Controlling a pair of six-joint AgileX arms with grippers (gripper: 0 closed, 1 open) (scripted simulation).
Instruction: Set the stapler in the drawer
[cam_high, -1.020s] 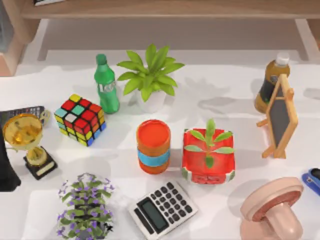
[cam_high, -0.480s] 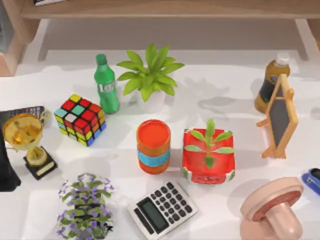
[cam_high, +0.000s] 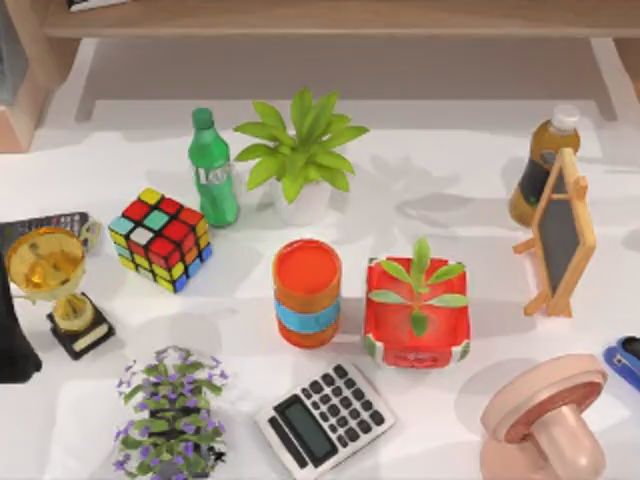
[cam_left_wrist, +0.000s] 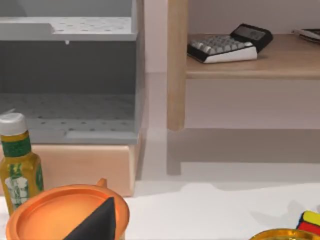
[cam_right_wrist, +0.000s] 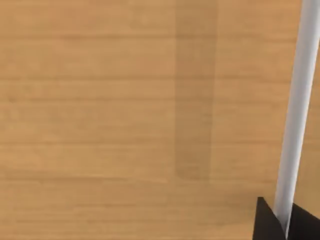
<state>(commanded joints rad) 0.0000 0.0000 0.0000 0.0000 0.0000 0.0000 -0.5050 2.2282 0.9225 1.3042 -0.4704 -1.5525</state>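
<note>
At the lower left edge of the top view the left arm (cam_high: 12, 345) stands parked on the bench (cam_high: 450, 190), just beside the gold trophy (cam_high: 50, 270). Its left gripper (cam_left_wrist: 95, 224) shows in the left wrist view as a dark wedge in front of the orange can (cam_left_wrist: 60, 212), and I cannot tell whether it is clenched or released. Any swing from there could tip the trophy, which is tall on a small base. Further right, the middle of the frame is crowded. The calculator (cam_high: 325, 418) lies at the lower centre, and the pink mushroom-shaped thing (cam_high: 545, 420) fills the lower right. The stapler (cam_high: 624, 360) lies on the bench at the right edge of the frame, just above and right of that pink thing, partly cut off by the frame, with nothing gripping it. The right gripper (cam_right_wrist: 287, 225) is well away from it, facing a wood panel (cam_right_wrist: 100, 100) that is crossed by a pale upright bar (cam_right_wrist: 300, 100). I take that bar to be the drawer's handle. Whether this gripper is clamped on the bar or loose I cannot tell. If it is not seated squarely, a pull could slip off the bar and leave the drawer closed. Later, reaching for the stapler, the arm could knock the pink thing or the little chalkboard (cam_high: 558, 232) above it. A glancing touch could also push so small a stapler further out toward the right edge.
</note>
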